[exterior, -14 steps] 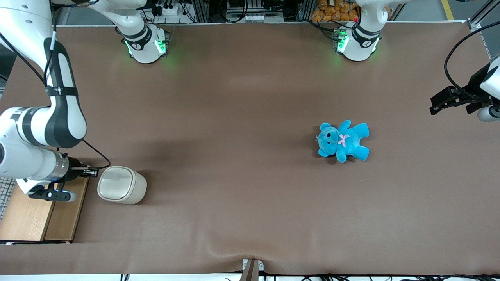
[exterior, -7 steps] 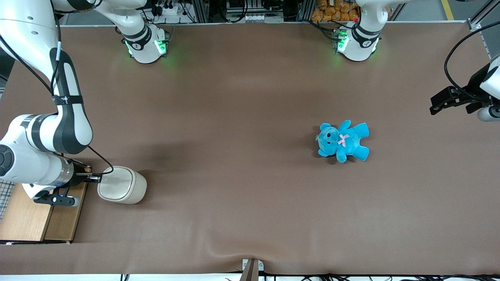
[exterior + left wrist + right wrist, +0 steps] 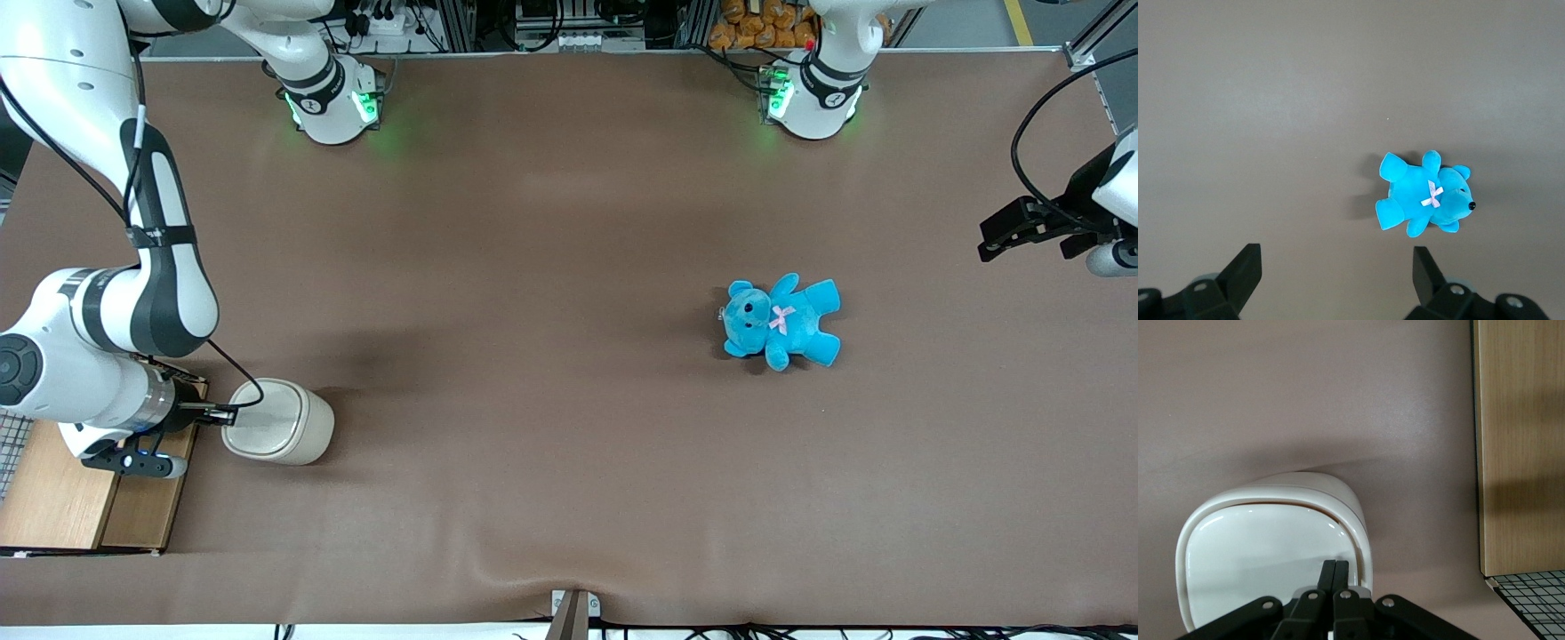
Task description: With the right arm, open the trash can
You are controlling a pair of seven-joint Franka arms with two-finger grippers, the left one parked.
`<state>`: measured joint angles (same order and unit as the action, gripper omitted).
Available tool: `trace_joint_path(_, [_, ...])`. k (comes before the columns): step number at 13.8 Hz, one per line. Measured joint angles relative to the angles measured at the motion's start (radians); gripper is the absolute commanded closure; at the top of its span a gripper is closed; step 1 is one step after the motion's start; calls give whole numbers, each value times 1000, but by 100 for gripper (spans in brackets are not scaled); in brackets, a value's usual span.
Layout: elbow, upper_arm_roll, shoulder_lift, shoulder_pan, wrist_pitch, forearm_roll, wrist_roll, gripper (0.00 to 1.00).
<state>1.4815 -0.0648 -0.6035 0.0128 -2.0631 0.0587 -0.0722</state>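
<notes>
The cream-beige trash can (image 3: 283, 423) stands upright on the brown table toward the working arm's end, its paler lid (image 3: 263, 418) down. The right arm (image 3: 107, 338) reaches in sideways above the wooden box. Its slim black gripper (image 3: 229, 414) is shut and empty, its tips over the lid's edge on the box's side. In the right wrist view the shut fingertips (image 3: 1335, 568) lie over the white lid (image 3: 1265, 560) just inside the can's rim (image 3: 1363, 550). I cannot tell whether the tips touch the lid.
A wooden box (image 3: 84, 484) with wire mesh sits beside the can at the table's end; it also shows in the right wrist view (image 3: 1519, 447). A blue teddy (image 3: 781, 321) lies toward the parked arm's end, also in the left wrist view (image 3: 1425, 200).
The right gripper has moved sideways from beside the can's rim to over the lid's edge, and slightly nearer the front camera. The can and teddy have not moved.
</notes>
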Motion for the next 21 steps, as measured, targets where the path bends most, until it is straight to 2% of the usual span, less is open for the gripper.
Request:
trace_joint_path(13, [6, 0, -11, 1, -50, 0, -1, 100])
trace_joint_path(21, [-83, 2, -12, 18, 125, 3, -28, 100])
